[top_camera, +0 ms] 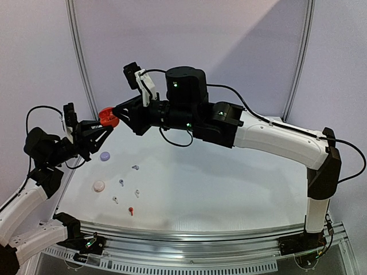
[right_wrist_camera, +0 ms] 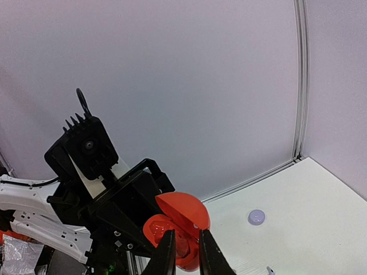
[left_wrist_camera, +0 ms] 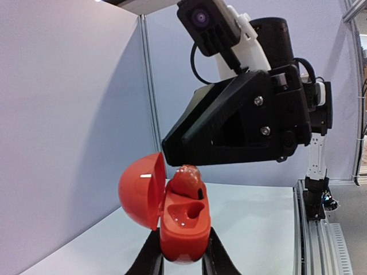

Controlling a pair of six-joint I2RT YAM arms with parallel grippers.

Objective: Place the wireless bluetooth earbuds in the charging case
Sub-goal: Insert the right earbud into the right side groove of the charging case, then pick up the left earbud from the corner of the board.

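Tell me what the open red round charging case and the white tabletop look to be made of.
The open red round charging case looks like moulded hard plastic with a glossy finish: small bright highlights sit on its lid and rim. The white tabletop looks like a smooth matt sheet, perhaps laminate or plastic. It shows only a soft, broad sheen, so its material stays open.

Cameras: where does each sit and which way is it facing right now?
Top external: above and behind, looking down at the table; left arm and right arm meet at the red case.
Left wrist: on the left arm, looking along its fingers, which clamp the open case; the right gripper reaches in from above.
Right wrist: on the right arm, looking about level past its fingers at the case, left arm behind.
Shared: all see the red case; top and right wrist also see the lilac case.
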